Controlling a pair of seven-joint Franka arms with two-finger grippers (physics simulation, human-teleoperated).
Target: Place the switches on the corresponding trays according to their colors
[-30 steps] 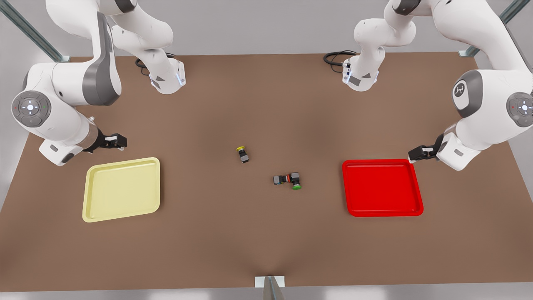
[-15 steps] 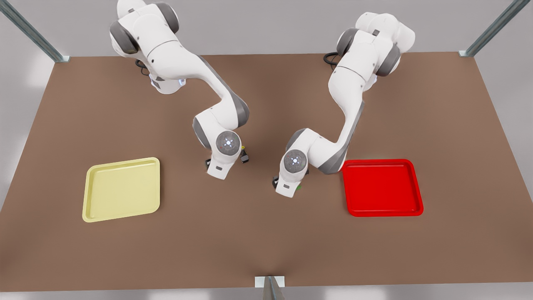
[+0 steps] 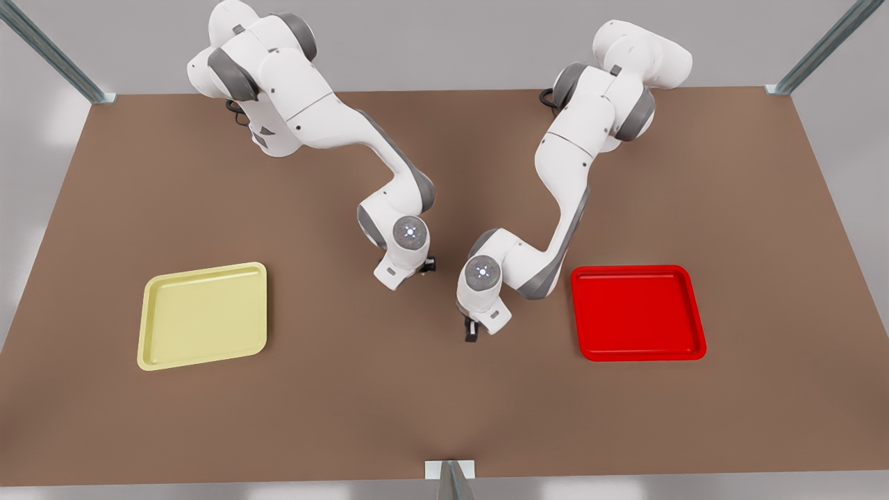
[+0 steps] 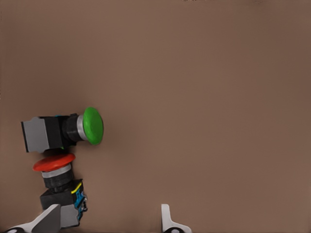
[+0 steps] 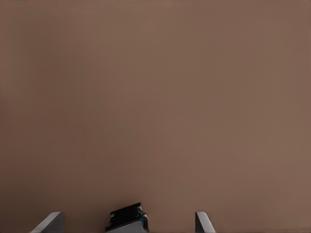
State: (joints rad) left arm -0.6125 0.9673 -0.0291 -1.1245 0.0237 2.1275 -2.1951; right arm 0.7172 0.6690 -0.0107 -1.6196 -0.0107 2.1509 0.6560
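Observation:
In the left wrist view a red-capped switch (image 4: 54, 163) lies on the brown table, touching a green-capped switch (image 4: 92, 126). My left gripper (image 4: 109, 224) is open, and one fingertip is right beside the red switch's dark body. It is the gripper (image 3: 472, 330) on the front view's right, near the red tray (image 3: 637, 351). My right gripper (image 5: 126, 224) is open around a dark switch body (image 5: 127, 218) whose cap is out of view. That gripper (image 3: 426, 264) hangs at the table's middle. The pale yellow tray (image 3: 201, 357) lies at the front view's left.
The brown table (image 3: 444, 403) has open room toward its front edge and between the trays. Both arms reach in from the far side and cover the switches in the front view. A small metal bracket (image 3: 450, 471) sits at the front edge.
Both arms swung in from the table's sides to the middle and came down over the switches, which they now cover in the front view. Neither tray has moved.

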